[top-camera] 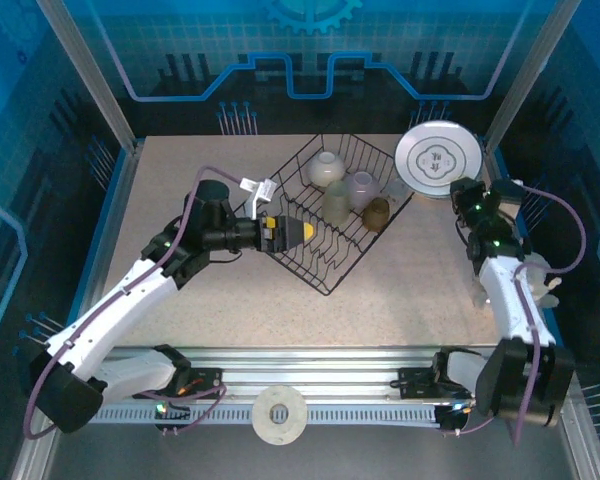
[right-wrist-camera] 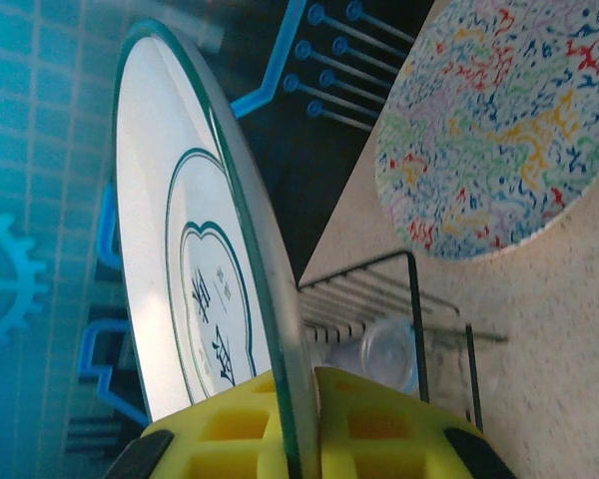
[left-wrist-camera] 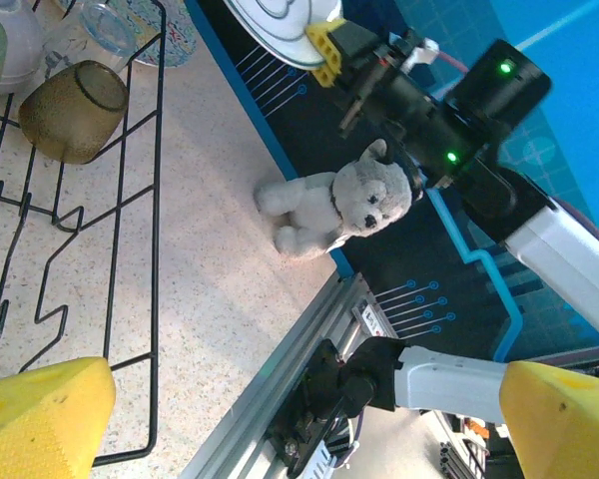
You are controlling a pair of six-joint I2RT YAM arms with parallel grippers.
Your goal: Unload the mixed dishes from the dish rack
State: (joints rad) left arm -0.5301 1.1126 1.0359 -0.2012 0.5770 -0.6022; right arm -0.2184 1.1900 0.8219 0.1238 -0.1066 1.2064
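Note:
The black wire dish rack [top-camera: 332, 262] stands mid-table. In its far half sit a small cream bowl [top-camera: 325, 168], a translucent yellowish cup [top-camera: 337, 201], a clear cup [top-camera: 362, 185] and a small brown cup [top-camera: 376, 212]. My left gripper [top-camera: 300, 232] hovers over the rack's near-left part; its yellow fingers [left-wrist-camera: 40, 414] stand wide apart with nothing between them. Inside the rack's rim is the brown cup [left-wrist-camera: 73, 110]. My right gripper [right-wrist-camera: 304, 419] is shut on the edge of a green-and-white plate [right-wrist-camera: 180, 269], held nearly flat beyond the rack's right corner [top-camera: 439, 160]. A squiggle-patterned plate [right-wrist-camera: 499, 130] lies flat on the table.
A grey teddy bear [left-wrist-camera: 339, 205] lies at the table's right edge beside the right arm. A blue lip borders the table [top-camera: 115, 200]. A tape roll [top-camera: 280, 415] rests on the front rail. Bare tabletop stretches left of the rack [top-camera: 180, 170].

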